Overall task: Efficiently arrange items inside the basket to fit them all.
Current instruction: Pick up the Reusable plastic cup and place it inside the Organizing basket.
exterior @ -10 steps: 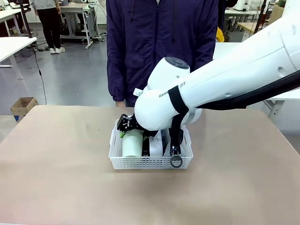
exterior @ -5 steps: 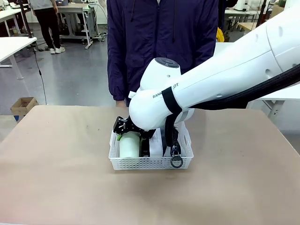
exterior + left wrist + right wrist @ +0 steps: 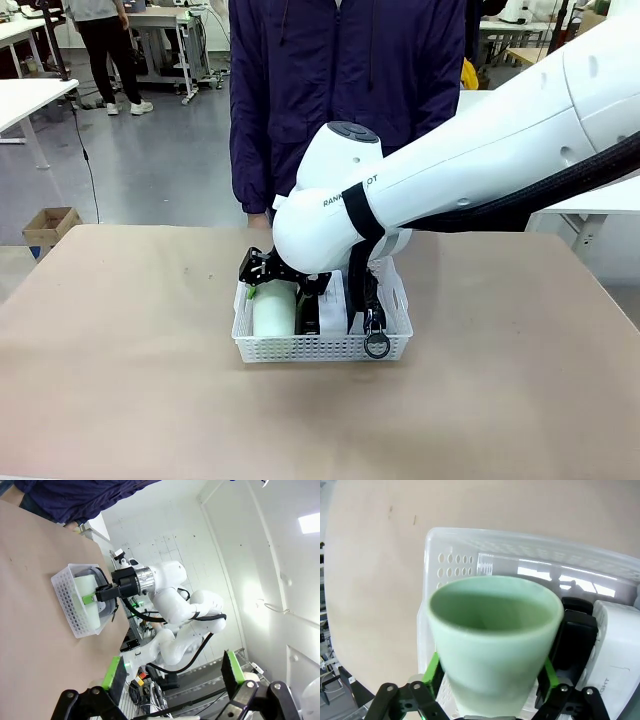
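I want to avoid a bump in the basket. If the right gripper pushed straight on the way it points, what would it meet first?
The pale green cup, which already sits between the right gripper pads, lying in the basket. Beyond the cup's mouth comes the basket's end wall, though depth is hard to judge.

Basket (image 3: pixel 322 347) interior crowded by cup (image 3: pixel 273 308), stapler (image 3: pixel 311 312), right arm; surrounding tabletop (image 3: pixel 130 380) open.

A robotics lab — white workbenches (image 3: pixel 30 95) on grey floor (cardboard box (image 3: pixel 50 226) aside).
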Robot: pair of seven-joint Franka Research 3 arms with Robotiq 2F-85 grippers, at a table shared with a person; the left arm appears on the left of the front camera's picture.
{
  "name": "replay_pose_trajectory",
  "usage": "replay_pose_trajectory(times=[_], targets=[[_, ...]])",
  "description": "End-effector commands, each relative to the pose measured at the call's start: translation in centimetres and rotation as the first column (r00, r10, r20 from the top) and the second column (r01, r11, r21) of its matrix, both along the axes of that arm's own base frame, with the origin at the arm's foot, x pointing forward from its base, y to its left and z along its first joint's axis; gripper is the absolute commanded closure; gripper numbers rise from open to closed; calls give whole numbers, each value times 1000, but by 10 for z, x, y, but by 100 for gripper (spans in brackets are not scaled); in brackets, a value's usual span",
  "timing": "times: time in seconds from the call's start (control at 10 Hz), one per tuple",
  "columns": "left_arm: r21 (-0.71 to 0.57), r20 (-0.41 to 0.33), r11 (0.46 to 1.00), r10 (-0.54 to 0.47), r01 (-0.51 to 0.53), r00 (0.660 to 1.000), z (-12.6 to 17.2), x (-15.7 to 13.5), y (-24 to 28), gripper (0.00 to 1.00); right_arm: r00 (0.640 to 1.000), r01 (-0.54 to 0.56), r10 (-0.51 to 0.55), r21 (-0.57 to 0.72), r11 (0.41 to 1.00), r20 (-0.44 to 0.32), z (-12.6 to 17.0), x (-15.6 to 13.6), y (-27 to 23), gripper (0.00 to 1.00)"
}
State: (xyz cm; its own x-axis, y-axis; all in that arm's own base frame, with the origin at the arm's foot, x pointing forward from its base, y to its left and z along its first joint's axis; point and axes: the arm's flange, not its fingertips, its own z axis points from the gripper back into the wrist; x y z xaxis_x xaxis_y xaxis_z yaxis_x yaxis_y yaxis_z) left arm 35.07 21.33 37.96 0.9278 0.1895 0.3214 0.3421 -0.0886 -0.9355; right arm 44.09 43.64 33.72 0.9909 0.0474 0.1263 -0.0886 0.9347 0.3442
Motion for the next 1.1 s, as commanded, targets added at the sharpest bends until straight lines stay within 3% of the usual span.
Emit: replay_pose_trajectory(times=[0.0,0.5,0.7,1.0], targets=[[7,1,1000,1,-1,1000,3,-2,-3,0,999,40,-40,1,999,-5,3,3,8,0],[7,1,1000,1,-1,1000,3,-2,-3,0,999,37,-38,67,997,2,15,6,-4,0],[7,1,1000,1,-1,1000,3,-2,-3,0,999,24,-18,153,988,-39,50,6,-47,0],[7,1,1000,1,-1,1000,3,-2,-3,0,993,53,-14,337,940,-117,115,-1,-163,0]])
